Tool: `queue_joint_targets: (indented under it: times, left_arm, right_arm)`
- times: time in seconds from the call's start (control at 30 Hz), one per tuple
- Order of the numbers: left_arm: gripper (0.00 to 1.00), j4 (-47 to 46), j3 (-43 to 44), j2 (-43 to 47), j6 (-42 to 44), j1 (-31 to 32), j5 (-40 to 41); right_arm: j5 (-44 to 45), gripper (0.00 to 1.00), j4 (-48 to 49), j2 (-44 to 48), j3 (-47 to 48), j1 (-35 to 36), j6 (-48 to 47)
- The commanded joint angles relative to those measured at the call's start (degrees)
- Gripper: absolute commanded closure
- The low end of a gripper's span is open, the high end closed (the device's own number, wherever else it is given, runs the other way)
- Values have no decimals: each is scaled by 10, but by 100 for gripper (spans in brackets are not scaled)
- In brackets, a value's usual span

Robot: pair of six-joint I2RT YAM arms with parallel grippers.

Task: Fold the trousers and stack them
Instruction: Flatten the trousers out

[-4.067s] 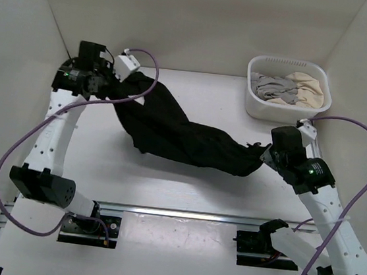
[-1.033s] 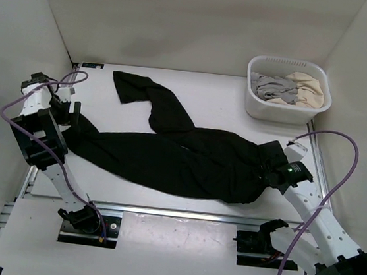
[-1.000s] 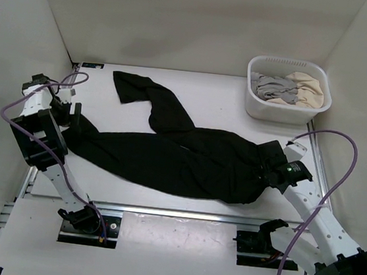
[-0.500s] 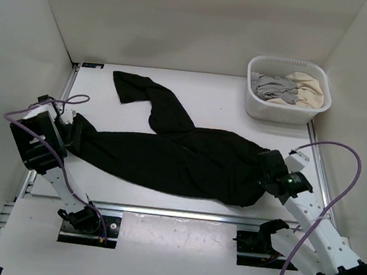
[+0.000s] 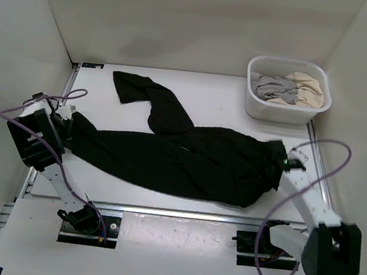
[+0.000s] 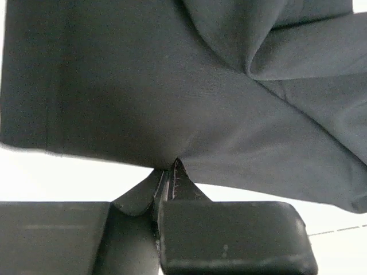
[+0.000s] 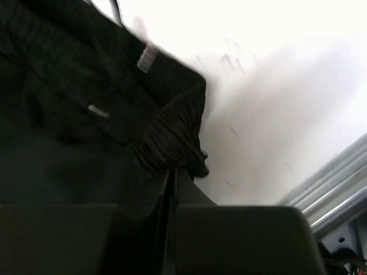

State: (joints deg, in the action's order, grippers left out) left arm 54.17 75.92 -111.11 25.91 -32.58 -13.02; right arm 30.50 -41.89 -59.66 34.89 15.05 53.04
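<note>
Black trousers [image 5: 168,159] pinched: left claw [image 6: 166,172], probably right claw [image 7: 172,172].

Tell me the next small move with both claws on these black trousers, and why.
Probably open the left claw and reach for the stray leg end. Both claws pinch the black soft-fabric long trousers, lying on the white table; the right claw holds the waistband, yet one leg bends off toward the far left corner.
</note>
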Motion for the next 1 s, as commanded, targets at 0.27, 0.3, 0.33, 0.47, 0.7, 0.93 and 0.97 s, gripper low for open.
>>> queue_joint_targets:
  times: [0.27,0.3,0.33,0.47,0.7,0.93,0.97]
  left_arm:
    - [86,139,199,42,41,-5,99]
    - [86,139,174,52,41,-5,105]
    - [86,132,124,60,48,-5,111]
    - [86,132,19,93,58,-5,133]
    - [86,96,-123,156,77,-16,214]
    - [86,68,-183,161,71,-28,229]
    - [86,68,-189,161,71,-33,243]
  right_arm:
    - [-129,100,-35,-130,386,-177,-188]
    - [-137,100,-46,-125,368,-177,-177]
    - [-137,100,-64,-119,347,-196,-171]
    - [-186,100,-85,-30,206,-282,-138]
    - [-164,100,-160,51,48,-308,-94]
    - [-109,100,-199,77,16,-320,-30]
    - [-101,100,-207,77,16,-320,-16]
